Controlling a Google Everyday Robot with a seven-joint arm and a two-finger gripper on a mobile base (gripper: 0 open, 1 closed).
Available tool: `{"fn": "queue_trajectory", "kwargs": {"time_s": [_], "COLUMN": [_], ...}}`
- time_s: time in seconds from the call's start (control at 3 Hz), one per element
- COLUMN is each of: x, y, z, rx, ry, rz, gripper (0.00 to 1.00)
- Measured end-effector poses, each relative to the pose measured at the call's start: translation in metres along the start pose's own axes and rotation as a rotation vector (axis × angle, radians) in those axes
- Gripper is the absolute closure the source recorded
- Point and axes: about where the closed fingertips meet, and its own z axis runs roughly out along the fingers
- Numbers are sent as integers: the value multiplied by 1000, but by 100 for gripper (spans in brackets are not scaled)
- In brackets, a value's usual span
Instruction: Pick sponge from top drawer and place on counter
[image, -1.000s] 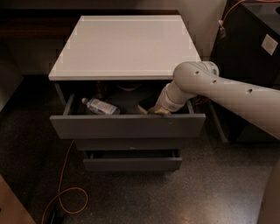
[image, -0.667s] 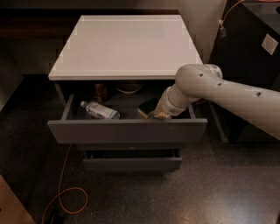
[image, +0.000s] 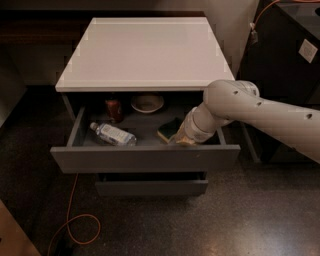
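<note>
The top drawer (image: 145, 159) stands pulled out under the white counter (image: 145, 50). The sponge (image: 169, 129), dark green over yellow, lies on the drawer floor right of the middle. My gripper (image: 182, 138) reaches down into the drawer from the right. It sits right beside the sponge's right edge, close to the drawer front. I cannot tell whether it touches the sponge. The arm's thick beige forearm (image: 250, 107) crosses over the drawer's right corner.
Inside the drawer are a clear plastic bottle (image: 112, 134) lying at the left, a dark red can (image: 114, 109) and a beige bowl (image: 147, 103) at the back. A lower drawer (image: 150, 186) sticks out slightly. An orange cable (image: 75, 220) lies on the floor. A black cabinet (image: 285, 60) stands at the right.
The top drawer has come further out towards the camera, so its inside and the sponge show more. My gripper has moved forward with it.
</note>
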Motion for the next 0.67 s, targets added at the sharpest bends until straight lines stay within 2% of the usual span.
{"fn": "queue_trajectory", "kwargs": {"time_s": [0.67], "x": [1], "y": [39], "z": [-8], "rx": [-56], "ry": [0], "rz": [32], "gripper": [100]}}
